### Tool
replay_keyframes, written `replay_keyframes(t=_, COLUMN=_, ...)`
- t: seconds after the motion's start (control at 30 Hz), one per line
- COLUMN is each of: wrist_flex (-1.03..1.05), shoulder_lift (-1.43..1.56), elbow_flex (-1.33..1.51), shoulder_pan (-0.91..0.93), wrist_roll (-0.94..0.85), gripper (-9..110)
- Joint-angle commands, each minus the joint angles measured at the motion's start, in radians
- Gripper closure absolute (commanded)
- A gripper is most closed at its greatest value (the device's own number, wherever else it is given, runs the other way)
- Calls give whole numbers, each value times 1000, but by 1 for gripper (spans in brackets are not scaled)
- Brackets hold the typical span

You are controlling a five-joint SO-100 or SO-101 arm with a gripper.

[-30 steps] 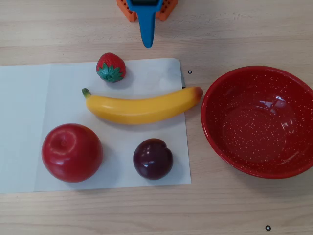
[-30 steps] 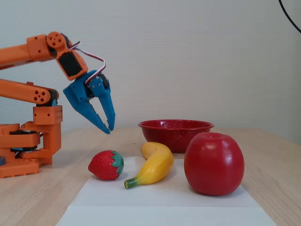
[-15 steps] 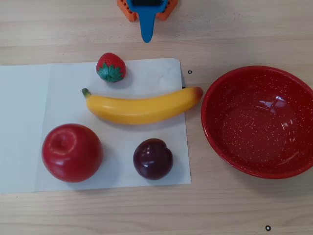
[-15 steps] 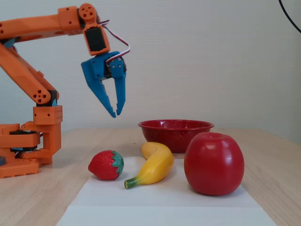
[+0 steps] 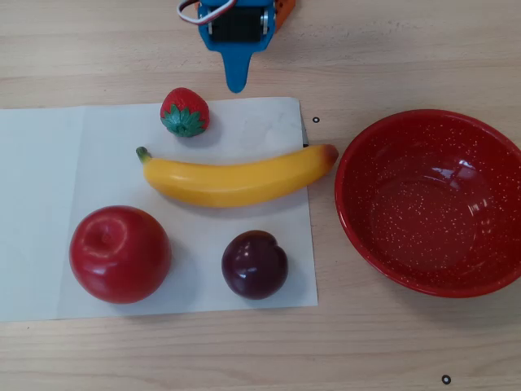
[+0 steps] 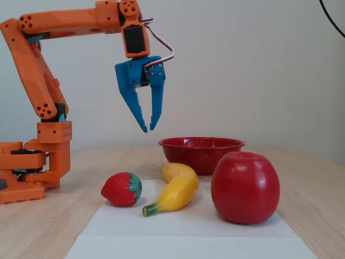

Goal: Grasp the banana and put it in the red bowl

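Brightness: both views of my workspace are bright and evenly lit.
Glare: white highlights sit on the red bowl (image 5: 429, 201), the apple (image 6: 245, 186) and the banana (image 5: 238, 177).
Shadows: soft and faint, close under the fruit on the desk (image 5: 383, 342).
Focus: both views look sharp; I see no edge distortion.

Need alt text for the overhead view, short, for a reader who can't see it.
A yellow banana lies across a white sheet, its reddish end toward an empty red bowl on the right. A strawberry sits above it, an apple and a plum below. The blue gripper pokes in from the top edge, holding nothing.
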Motion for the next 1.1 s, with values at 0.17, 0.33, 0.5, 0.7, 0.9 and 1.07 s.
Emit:
replay_keyframes(t=0.17, wrist_flex=34, shoulder_lift=-87, elbow_flex=-193, shoulder_pan=-49, wrist_roll=8, gripper=96)
replay_keyframes(t=0.33, wrist_flex=48, shoulder_lift=-164, elbow_flex=-244, shoulder_pan=-44, wrist_roll=5, gripper=90)
replay_keyframes(t=0.5, wrist_flex=57, shoulder_lift=-222, elbow_flex=-261, shoulder_pan=-31, wrist_roll=12, gripper=85)
replay_keyframes(t=0.7, wrist_flex=60, shoulder_lift=-285, elbow_flex=-242, shoulder_pan=-18, wrist_roll=38, gripper=73)
replay_keyframes(t=0.9, wrist_flex=28, shoulder_lift=-327, elbow_flex=-212, shoulder_pan=-2, wrist_roll=37, gripper=58)
replay_keyframes(t=1.07, wrist_flex=11, shoulder_lift=-344, elbow_flex=-179, shoulder_pan=12, wrist_roll=54, gripper=49)
